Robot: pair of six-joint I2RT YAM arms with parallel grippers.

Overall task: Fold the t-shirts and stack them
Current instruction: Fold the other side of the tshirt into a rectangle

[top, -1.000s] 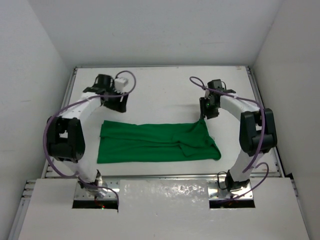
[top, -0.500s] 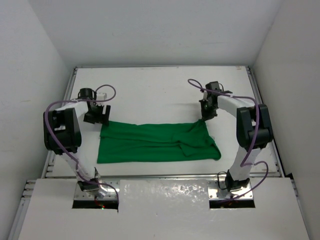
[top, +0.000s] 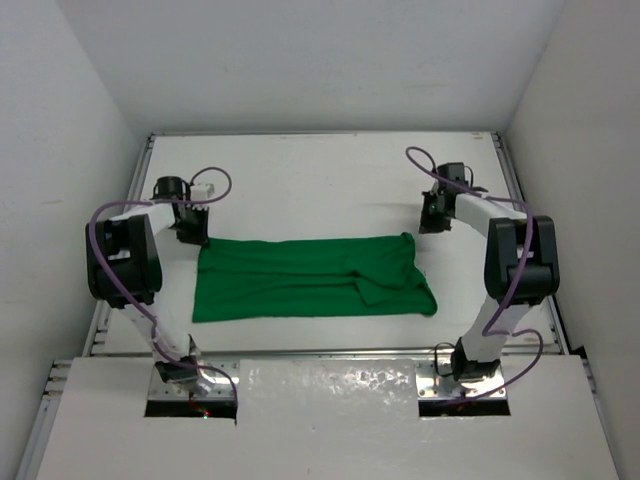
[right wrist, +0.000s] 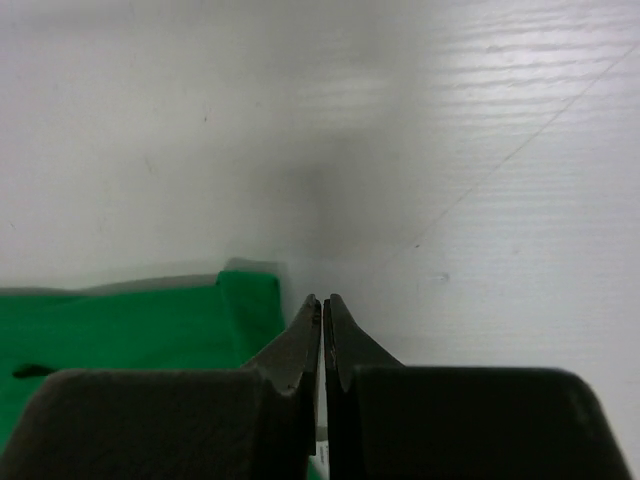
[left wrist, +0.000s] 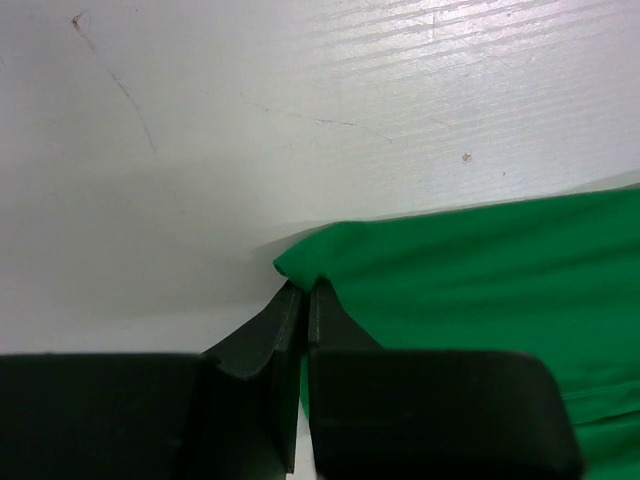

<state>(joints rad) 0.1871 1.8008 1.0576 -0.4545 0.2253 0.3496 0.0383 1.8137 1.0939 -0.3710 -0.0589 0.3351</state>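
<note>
The bright green t-shirt lies folded into a long flat strip across the middle of the white table. My left gripper is at the shirt's far left corner. In the left wrist view that gripper is shut, with the corner of the t-shirt pinched at its tips. My right gripper is a little beyond and to the right of the shirt's far right corner, apart from the cloth. The right wrist view shows this gripper shut with nothing between its tips, and the t-shirt to its left.
White walls enclose the table on the left, back and right. Metal rails run along the table's side edges. A white panel covers the near edge between the two arm bases. Purple cables loop off both arms.
The left gripper came down from the back to the shirt's far left corner and shut on it. The right gripper shut and drew back to the right, off the far right corner, which still sticks up a little.
</note>
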